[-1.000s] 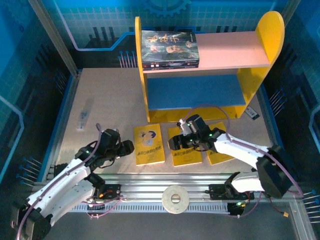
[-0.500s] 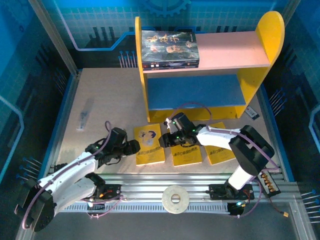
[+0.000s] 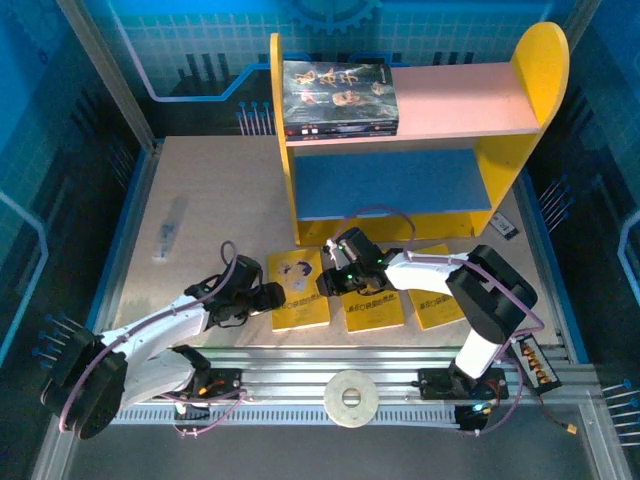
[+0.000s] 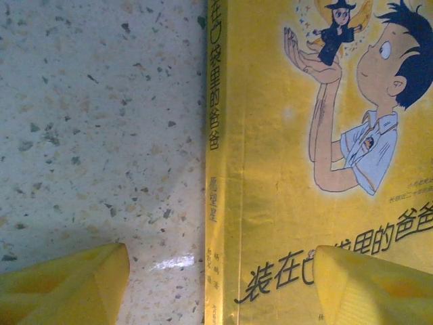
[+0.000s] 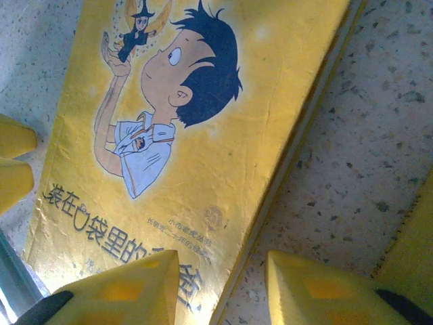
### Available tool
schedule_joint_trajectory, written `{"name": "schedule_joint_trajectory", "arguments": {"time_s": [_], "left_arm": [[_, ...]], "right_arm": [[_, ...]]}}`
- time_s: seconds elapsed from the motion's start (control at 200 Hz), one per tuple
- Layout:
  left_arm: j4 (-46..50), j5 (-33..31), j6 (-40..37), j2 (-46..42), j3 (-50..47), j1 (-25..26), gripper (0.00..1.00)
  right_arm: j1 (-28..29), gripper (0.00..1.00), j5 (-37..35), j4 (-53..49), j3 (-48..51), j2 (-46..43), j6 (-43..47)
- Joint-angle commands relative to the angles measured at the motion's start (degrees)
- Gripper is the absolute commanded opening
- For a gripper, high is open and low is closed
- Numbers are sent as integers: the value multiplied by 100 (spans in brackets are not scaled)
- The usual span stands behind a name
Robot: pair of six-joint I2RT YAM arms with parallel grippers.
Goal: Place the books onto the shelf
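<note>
Three thin yellow books lie in a row before the shelf (image 3: 285,150). A stack of dark books (image 3: 338,98) rests on the left of its pink upper board. My left gripper (image 3: 272,296) (image 4: 221,254) is open astride the spine edge of the left yellow book (image 3: 298,290) (image 4: 284,135), one finger over the table and one over the cover. My right gripper (image 3: 330,279) (image 5: 220,261) is open with a narrower gap, straddling that same book's (image 5: 223,156) opposite edge. The left gripper's fingertips (image 5: 13,159) show at the far side in the right wrist view.
The middle yellow book (image 3: 374,304) and the right one (image 3: 441,292) lie beside the right arm. A small dark object (image 3: 505,227) sits by the shelf's right foot, a pale item (image 3: 168,238) at the table's left, and a white ring (image 3: 350,397) on the front rail.
The right gripper moved left from over the middle book to the left book's right edge and its jaws narrowed. The left gripper advanced right to that book's spine edge.
</note>
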State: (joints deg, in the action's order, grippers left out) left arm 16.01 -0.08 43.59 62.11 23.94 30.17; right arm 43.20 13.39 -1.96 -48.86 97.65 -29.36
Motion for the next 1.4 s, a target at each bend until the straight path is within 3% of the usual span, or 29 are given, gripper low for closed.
{"name": "schedule_joint_trajectory", "arguments": {"time_s": [0.0, 0.5, 0.781, 1.161, 1.391], "left_arm": [[-166, 132, -17, 90, -53, 31, 73], [-732, 480, 22, 510, -76, 37, 71], [-1201, 702, 46, 255, -108, 85, 71], [-1253, 666, 37, -831, -202, 79, 71], [-824, 441, 27, -969, -172, 79, 70]], "right_arm": [[112, 36, -113, -44, -85, 127, 98], [355, 18, -179, 264, 92, 484, 7], [630, 16, -47, 721, 237, 766, -278], [607, 16, 449, 1299, 323, 863, -478], [499, 16, 701, 1606, 442, 841, -623]]}}
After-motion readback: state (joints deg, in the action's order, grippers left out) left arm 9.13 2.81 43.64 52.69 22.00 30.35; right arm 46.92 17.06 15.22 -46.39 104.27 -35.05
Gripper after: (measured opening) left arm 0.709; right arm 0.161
